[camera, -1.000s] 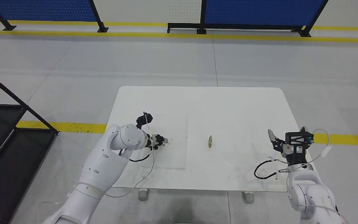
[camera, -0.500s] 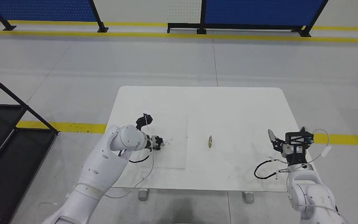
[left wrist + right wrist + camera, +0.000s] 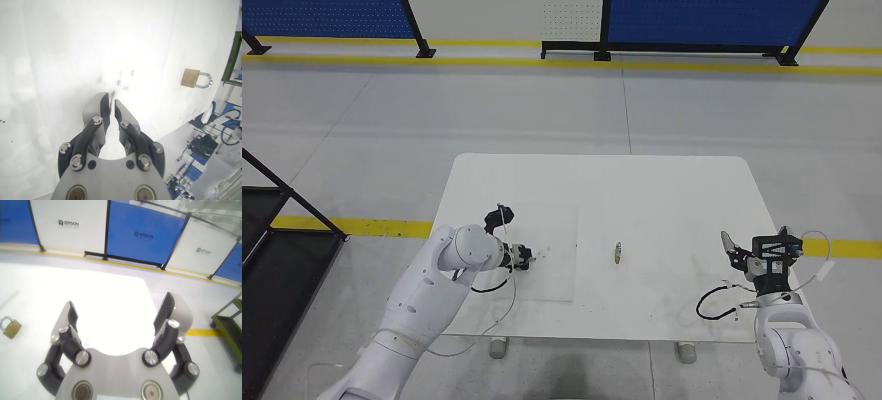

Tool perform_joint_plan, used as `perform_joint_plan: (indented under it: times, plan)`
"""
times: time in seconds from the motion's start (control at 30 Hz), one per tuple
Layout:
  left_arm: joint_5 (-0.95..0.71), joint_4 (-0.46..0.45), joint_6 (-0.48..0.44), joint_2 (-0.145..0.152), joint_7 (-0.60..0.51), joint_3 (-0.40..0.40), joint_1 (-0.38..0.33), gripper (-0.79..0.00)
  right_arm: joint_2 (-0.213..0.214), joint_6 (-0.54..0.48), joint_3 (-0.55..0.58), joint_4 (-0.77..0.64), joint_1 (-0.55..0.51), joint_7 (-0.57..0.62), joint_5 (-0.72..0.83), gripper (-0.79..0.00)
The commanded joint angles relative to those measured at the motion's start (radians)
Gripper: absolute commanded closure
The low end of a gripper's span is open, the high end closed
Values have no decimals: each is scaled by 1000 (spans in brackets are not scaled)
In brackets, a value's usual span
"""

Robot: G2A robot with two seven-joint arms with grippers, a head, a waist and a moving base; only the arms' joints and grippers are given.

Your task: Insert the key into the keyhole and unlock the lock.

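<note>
A brass padlock (image 3: pixel 617 252) with a silver shackle stands on its narrow side edge near the middle of the white table (image 3: pixel 662 190); it is also in the left wrist view (image 3: pixel 190 78) and the right wrist view (image 3: pixel 11 328). My left gripper (image 3: pixel 112 99) is low over the table's left half (image 3: pixel 532 254), closing on a thin metal key (image 3: pixel 112 102) edge-on between its fingertips. The padlock stands well to its right. My right gripper (image 3: pixel 121 311) hovers at the table's right edge (image 3: pixel 754 250), open and holding nothing.
A thin sheet (image 3: pixel 552 285) covers the table's left half, with small dark specks (image 3: pixel 124 81) just ahead of the left gripper. Blue and white partition panels (image 3: pixel 143 234) stand across the floor behind. A black cart (image 3: pixel 262 250) stands left of the table, a green one (image 3: pixel 228 323) right.
The left gripper has drawn back slightly to the left and is closing on the key. The padlock and the right arm have not moved.
</note>
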Motion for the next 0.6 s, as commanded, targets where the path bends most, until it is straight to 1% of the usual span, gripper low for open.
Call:
perform_joint_plan:
  times: [0.0, 0.03, 0.07, 0.3, 0.57]
  plan:
    - [-1, -1, 0, 1, 1, 1, 1, -49, 0, 0, 0, 0, 0, 0, 0, -785]
    - [-1, -1, 1, 1, 2, 2, 2, -9, 0, 0, 0, 0, 0, 0, 0, -785]
    - [-2, -2, 2, 2, 4, 1, 2, 0, 0, 0, 0, 0, 0, 0, 0, -785]
    - [-3, -14, 6, 5, 0, 3, 10, 0, 0, 0, 0, 0, 0, 0, 0, -785]
    - [3, -68, 10, 14, -16, -9, 28, 0, 0, 0, 0, 0, 0, 0, 0, -785]
